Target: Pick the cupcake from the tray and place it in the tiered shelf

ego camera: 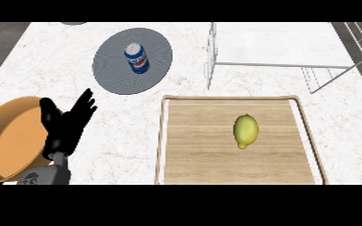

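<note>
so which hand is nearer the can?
Left. The left hand rests open at the view's left edge, below-left of the can standing on the grey plate. The right hand isn't in view.

**A:** Even, bright light falls across the marble counter (pixel 120 139), with no single source apparent and no glare on its surface.

**B:** Shadows are faint. The lemon (pixel 245 130) casts almost none on the wooden tray (pixel 205 163), and the white wire shelf (pixel 283 48) at the counter's far right corner throws only a pale one.

**A:** Detail is soft throughout: the label of the can (pixel 136 58) is only just readable, and the grey plate (pixel 113 72) shows fine rippled banding.
</note>
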Available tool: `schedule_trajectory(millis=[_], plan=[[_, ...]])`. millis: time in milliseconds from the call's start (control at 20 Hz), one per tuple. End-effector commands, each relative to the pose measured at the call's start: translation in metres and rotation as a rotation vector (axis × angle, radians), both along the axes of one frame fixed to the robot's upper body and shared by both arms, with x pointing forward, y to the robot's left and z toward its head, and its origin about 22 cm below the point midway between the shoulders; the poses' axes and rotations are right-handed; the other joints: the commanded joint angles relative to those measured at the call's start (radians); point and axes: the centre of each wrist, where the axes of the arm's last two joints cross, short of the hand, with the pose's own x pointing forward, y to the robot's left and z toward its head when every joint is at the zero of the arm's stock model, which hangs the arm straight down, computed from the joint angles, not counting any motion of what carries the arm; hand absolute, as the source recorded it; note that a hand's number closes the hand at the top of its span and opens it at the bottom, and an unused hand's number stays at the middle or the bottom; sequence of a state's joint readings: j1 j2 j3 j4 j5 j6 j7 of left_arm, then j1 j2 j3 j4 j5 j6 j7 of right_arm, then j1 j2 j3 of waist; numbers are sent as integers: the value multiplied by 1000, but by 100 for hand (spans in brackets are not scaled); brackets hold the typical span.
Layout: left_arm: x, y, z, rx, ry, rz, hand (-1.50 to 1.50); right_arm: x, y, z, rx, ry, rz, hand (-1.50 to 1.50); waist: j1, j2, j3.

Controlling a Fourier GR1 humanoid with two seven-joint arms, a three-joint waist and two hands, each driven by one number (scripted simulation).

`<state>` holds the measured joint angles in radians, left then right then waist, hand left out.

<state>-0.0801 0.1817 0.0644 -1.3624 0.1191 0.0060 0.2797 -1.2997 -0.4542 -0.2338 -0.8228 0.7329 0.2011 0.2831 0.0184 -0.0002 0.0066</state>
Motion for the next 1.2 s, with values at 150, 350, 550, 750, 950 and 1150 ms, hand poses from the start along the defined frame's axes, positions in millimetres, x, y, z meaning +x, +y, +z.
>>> schedule_trajectory(millis=[150, 350, 550, 750, 950, 1150], plan=[[-3, -21, -12, -10, 50, -2, 0, 5, -15, 5, -91, 26, 6, 150, -1, 7, -7], [-10, 12, -12, -23, 53, 6, 0, 6, -14, -2, 137, -3, -47, 150, -4, 4, -7], [-7, 2, -3, -1, 57, 13, 0, 9, -16, -11, 278, -35, -88, -150, -3, 4, -6], [-21, 6, -16, -6, 54, 7, 0, 5, -28, 7, 441, -76, -51, -150, 0, 3, -7], [-23, 6, -14, -22, 54, 5, 0, 4, -25, 23, 603, -107, -23, -150, 5, 2, -7], [-18, -1, -11, -12, 41, 8, 0, -5, -51, 30, 717, -183, -94, -150, -5, 2, -7]])
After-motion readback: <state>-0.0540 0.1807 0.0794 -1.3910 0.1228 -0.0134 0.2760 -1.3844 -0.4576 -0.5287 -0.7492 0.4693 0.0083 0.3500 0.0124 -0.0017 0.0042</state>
